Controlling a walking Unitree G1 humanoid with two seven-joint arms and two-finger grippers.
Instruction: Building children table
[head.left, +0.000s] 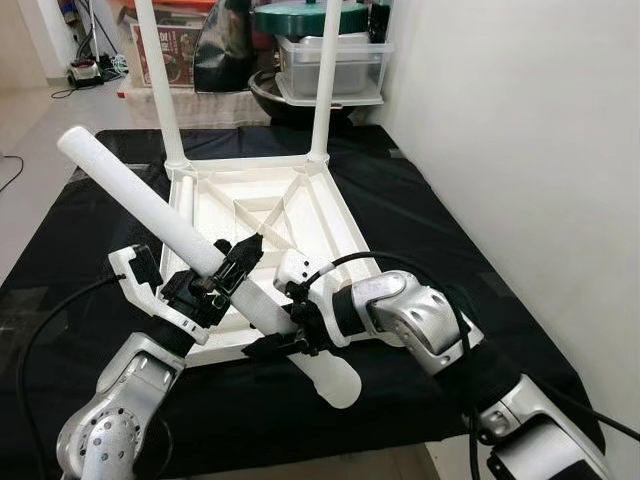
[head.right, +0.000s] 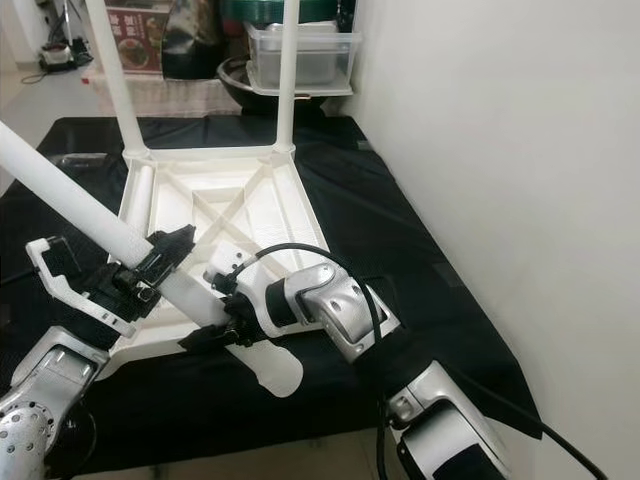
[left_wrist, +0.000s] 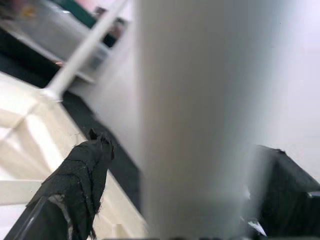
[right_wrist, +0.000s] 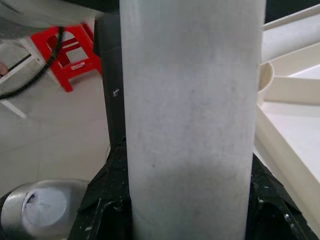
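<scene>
Left pincer (head.left: 232, 268): mine, open around the loose table leg (head.left: 150, 205), about halfway along its length. Right pincer (head.left: 290, 325): closed on the same leg, nearer its thick end.

Left eye view. Item: loose leg, white, long axis slanting from far left, raised, down to near right, where the thick end overhangs the near edge of the tabletop (head.left: 330, 225). Item: tabletop, upside down on a black cloth (head.left: 420, 220), ribs showing. Two legs already stand in the far corners, one far left (head.left: 160, 80), one far right (head.left: 326, 80). The near corners hold none.

Right eye view. Same lot. My right arm (head.right: 330, 305) reaches in from the near right; the leg's thick end lies just off the near edge, closest to my right pincer. Judgement: the near sockets lie to either side of the grip, so the leg must swing upright with its thick end down before seating.

Left wrist view. Leg, blurred, close against the camera; a black finger (left_wrist: 80, 175) on each side of it, tabletop beyond.

Right wrist view. Leg clamped between both black fingers (right_wrist: 112, 195); tabletop rim to one side, a red stool (right_wrist: 67, 47) on the floor behind.
</scene>
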